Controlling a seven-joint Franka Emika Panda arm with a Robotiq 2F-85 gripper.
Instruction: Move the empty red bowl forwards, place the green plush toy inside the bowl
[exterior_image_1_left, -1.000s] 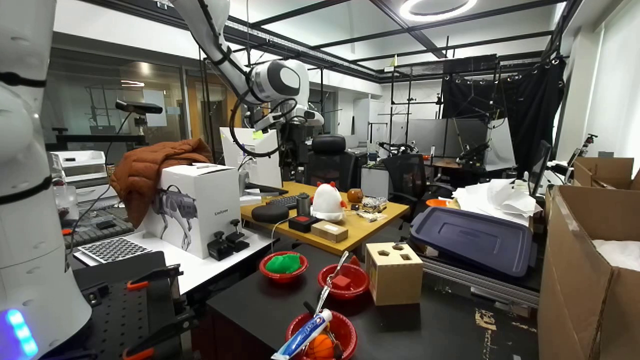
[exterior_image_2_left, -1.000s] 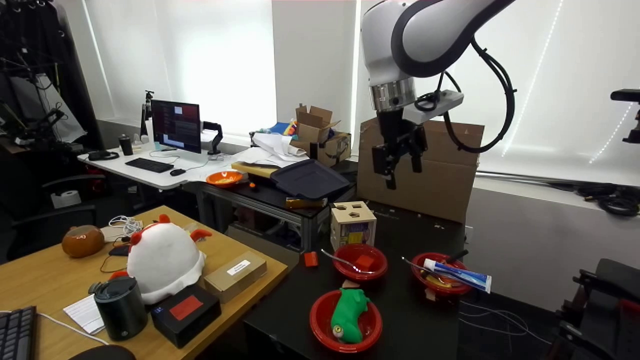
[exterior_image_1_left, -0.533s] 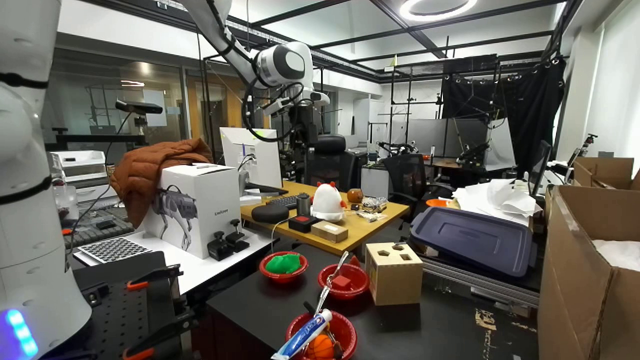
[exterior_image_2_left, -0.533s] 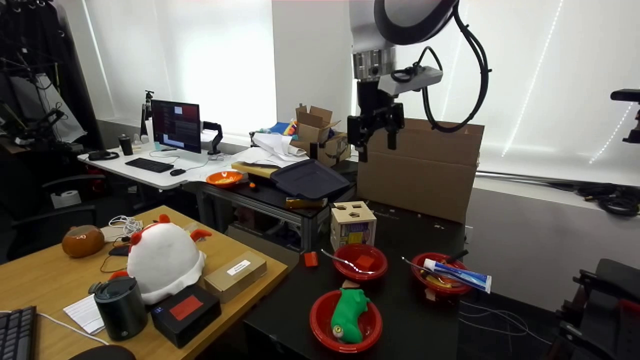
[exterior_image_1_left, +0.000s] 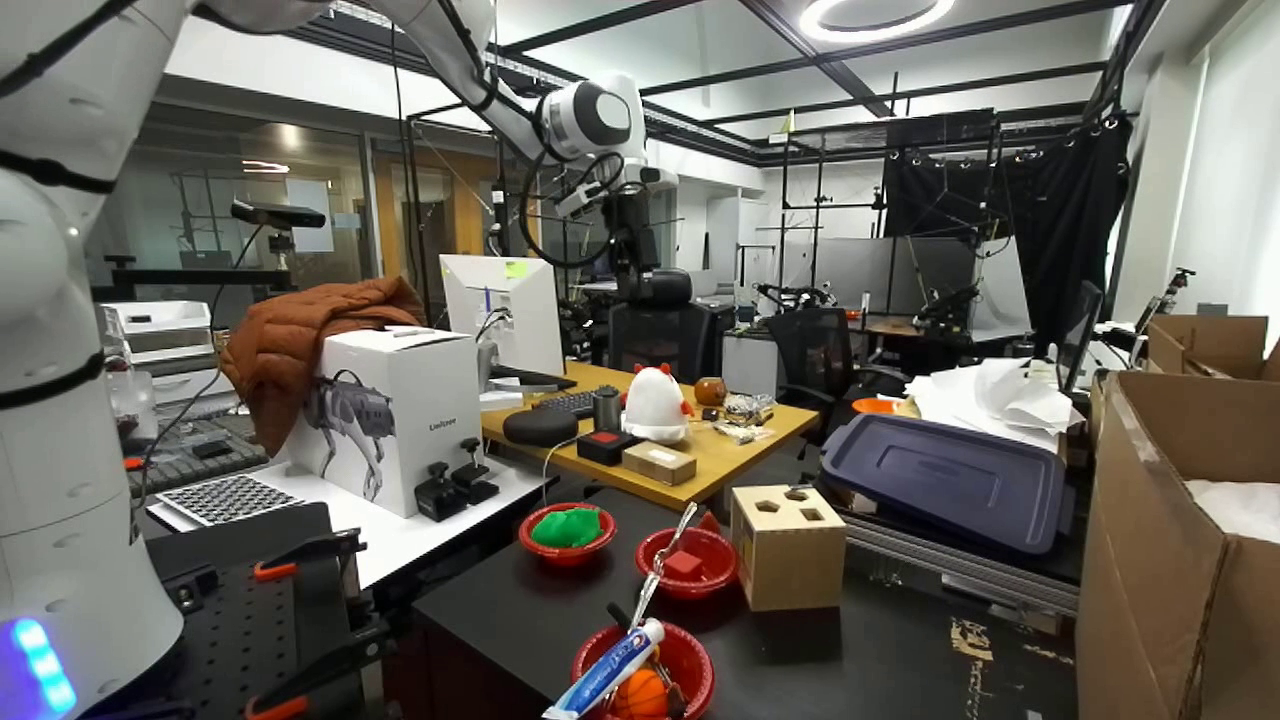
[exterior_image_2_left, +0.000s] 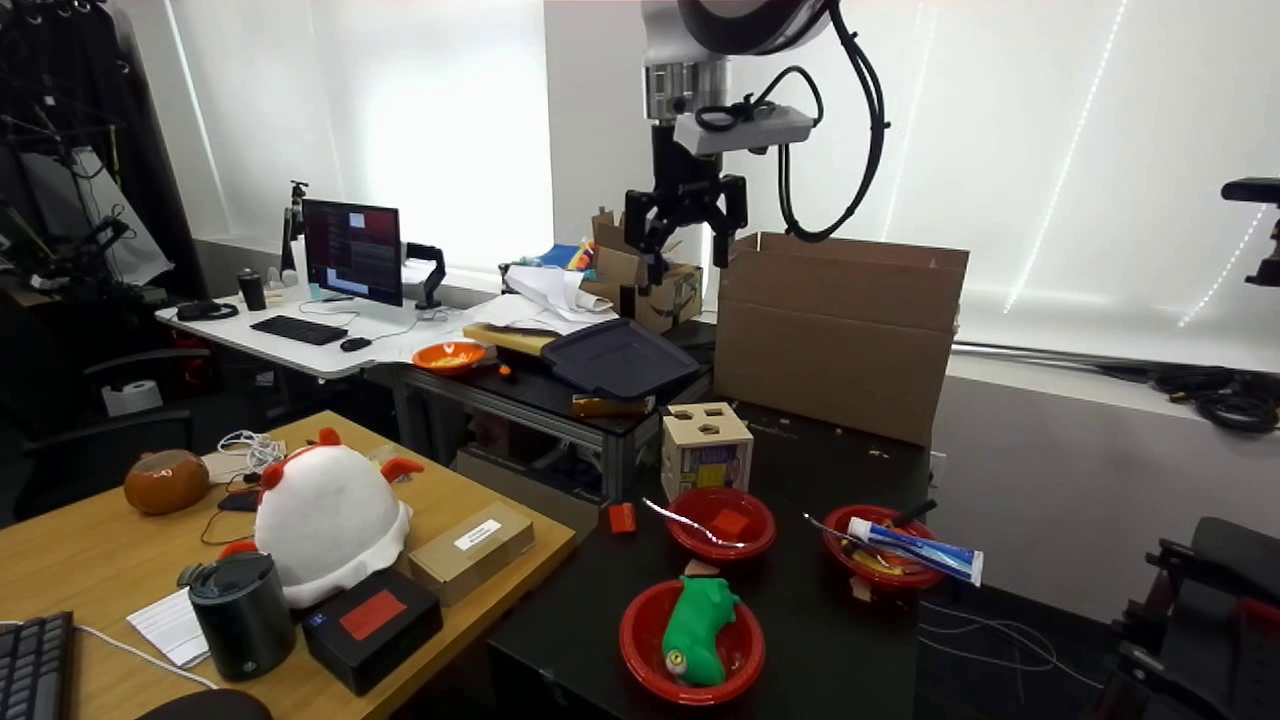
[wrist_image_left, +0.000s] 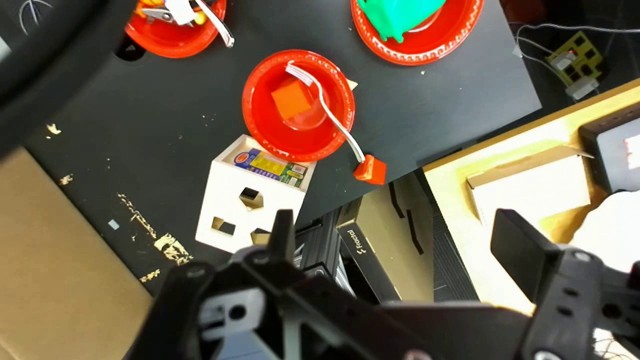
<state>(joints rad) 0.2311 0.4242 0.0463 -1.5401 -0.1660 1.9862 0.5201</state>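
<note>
Holding the green toy, the red bowl neighbours another bowl and a wooden box, jaws apart.

Well below the gripper: plush toy in bowl; block in neighbouring bowl; box just beside the latter.

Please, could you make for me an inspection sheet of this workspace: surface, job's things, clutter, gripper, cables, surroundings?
Surface: dark table with pale marks, perhaps wear.
Job's things: green plush toy lying inside the red bowl.
Clutter: second red bowl with fork and square block; third red bowl with tube across its top; wooden shape box; loose red block.
Gripper: jaws open, nothing seen between them; high, clear of the table.
Cables: black cable looping beside the gripper; white cable beyond the table's edge.
Surroundings: wooden desk with white plush; cardboard box nearby.
</note>
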